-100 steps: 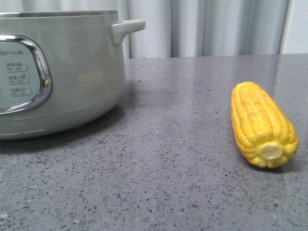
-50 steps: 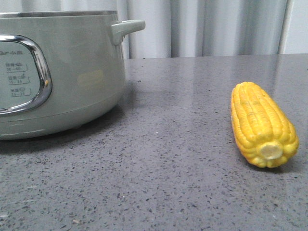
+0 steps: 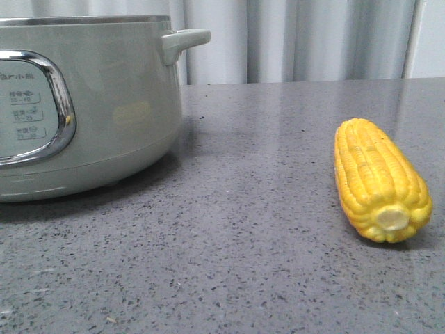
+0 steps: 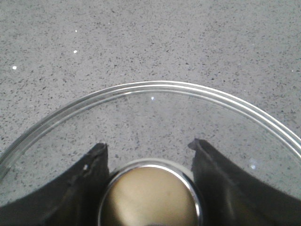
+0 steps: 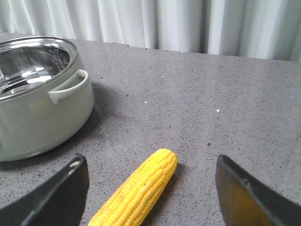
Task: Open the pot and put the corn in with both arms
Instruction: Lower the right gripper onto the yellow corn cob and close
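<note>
Now lidless pot (image 5: pixel 33 99), steel interior bare; corn (image 3: pixel 379 179) lying apart on countertop (image 3: pixel 243 229).

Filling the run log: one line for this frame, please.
lid: clear glass lid off, knob in left gripper | sage-green pot: open, steel interior | yellow corn cob: on grey table | right gripper: open over corn

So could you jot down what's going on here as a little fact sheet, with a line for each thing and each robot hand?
pot: open, shiny metal inside visible, appears empty, stands on the grey table
lid: clear glass, off the pot, above bare tabletop
left gripper: fingers on either side of the lid's round knob, apparently gripping it
corn: lying on the table, right of the pot, not touched
right gripper: open, fingers straddling the corn from above
step done: lid removed
step left: corn into pot
</note>
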Tool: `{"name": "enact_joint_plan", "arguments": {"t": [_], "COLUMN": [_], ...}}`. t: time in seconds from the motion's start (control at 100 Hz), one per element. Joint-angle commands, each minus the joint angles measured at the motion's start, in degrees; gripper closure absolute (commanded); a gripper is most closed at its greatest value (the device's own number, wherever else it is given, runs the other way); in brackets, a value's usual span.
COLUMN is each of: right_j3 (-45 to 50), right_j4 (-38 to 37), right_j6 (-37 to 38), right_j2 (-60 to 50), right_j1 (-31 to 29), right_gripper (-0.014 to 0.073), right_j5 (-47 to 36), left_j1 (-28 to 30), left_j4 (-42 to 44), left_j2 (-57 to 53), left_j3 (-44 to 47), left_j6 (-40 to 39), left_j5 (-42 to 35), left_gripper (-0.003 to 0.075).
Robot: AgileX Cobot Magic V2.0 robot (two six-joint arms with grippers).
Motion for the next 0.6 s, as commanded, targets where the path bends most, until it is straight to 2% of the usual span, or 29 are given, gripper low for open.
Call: {"name": "enact_joint_plan", "arguments": {"t": [0.0,0.11,0.17,0.25,0.37,0.49,0.59], "right_j3": [-1.95,-1.95,-1.95,-2.3,-3.98,-5.95,-7.43], "right_j4": [0.72,2.19,6.09,11.24,14.22,14.22,14.22], "right_j6": [-0.47,-0.47,-0.47,-2.27,-4.66,-4.66,-4.66], "right_j2": [0.89,0.89,1.13,2.36,5.81,11.68,17.77], "right_j1": [-0.03,-0.03,-0.03,0.02,0.02,-0.03,0.02], "right_gripper": [0.0126,0.0126,0.0126,0.0126,0.0126,0.0126,0.0127], "right_j5": [-4.35,-6.15,-8.62,-9.51,-4.01,3.84,7.15], "left_j1": [-0.59,-2.29,-4.86,-8.0,-12.26,-12.77,-13.11], "left_j4": [-0.42,-1.7,-1.69,-1.69,-1.69,-1.59,-1.89], "left_j2": [-2.23,-5.12,-6.74,-9.05,-14.8,-21.91,-27.08], "left_j3": [-1.58,-1.58,-1.58,-1.58,-1.58,-1.58,-1.58], "left_j6": [-0.05,-0.05,-0.05,-0.05,0.18,0.18,0.18], "left_j5": [-3.8,-3.94,-4.53,-5.92,-6.4,-7.44,-10.85], "left_gripper": [0.0342,0.0267,0.0233,0.0225,0.0226,0.0226,0.0226]}}
